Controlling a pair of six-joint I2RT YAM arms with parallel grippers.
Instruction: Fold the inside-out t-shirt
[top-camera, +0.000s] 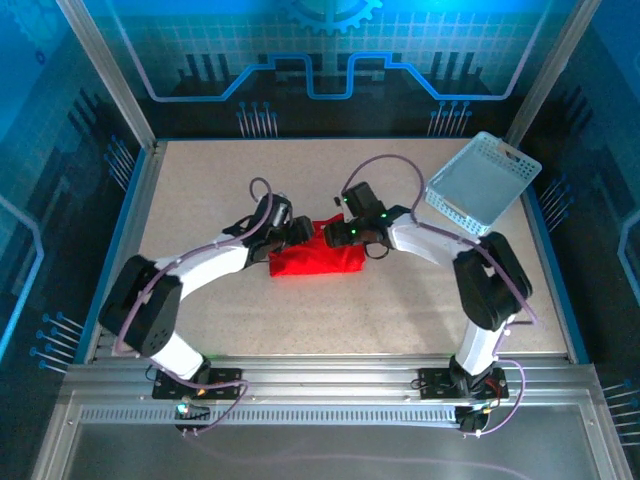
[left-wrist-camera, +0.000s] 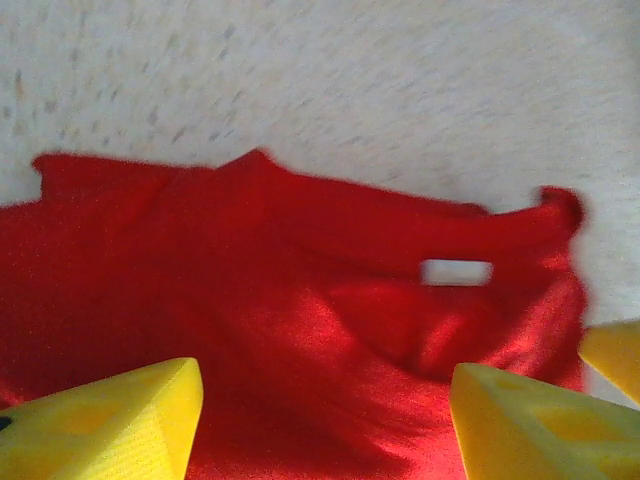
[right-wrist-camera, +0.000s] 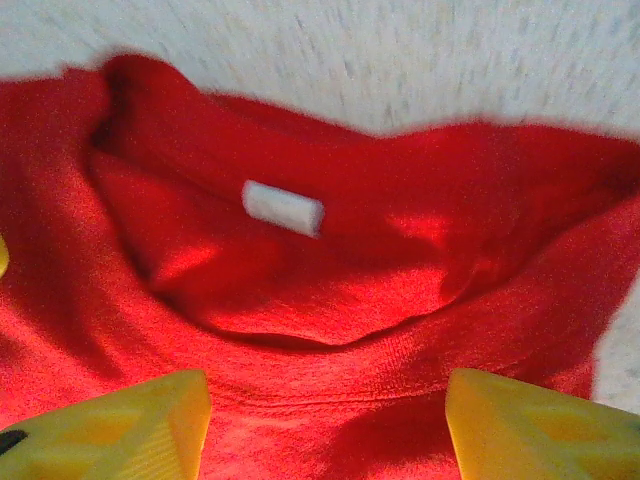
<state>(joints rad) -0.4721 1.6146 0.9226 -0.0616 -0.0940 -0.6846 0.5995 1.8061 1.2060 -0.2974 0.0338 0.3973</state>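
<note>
The inside-out t-shirt (top-camera: 312, 260) lies as a compact red bundle in the middle of the table. My left gripper (top-camera: 302, 234) hovers over its top left corner and my right gripper (top-camera: 342, 236) over its top edge, close together. In the left wrist view the yellow fingers (left-wrist-camera: 110, 425) stand wide apart above the red cloth (left-wrist-camera: 300, 320), holding nothing. In the right wrist view the open gripper (right-wrist-camera: 325, 430) hangs just above the collar (right-wrist-camera: 330, 370), with a white tag (right-wrist-camera: 283, 208) showing inside the neck opening. The same tag (left-wrist-camera: 456, 271) shows in the left wrist view.
A light blue mesh basket (top-camera: 483, 180) sits tilted at the back right corner of the table. Bare speckled tabletop (top-camera: 200, 190) surrounds the shirt. A blue-edged frame rail (top-camera: 130, 220) borders the table. A yellow fingertip (left-wrist-camera: 615, 355) of the other gripper pokes in at the left wrist view's right edge.
</note>
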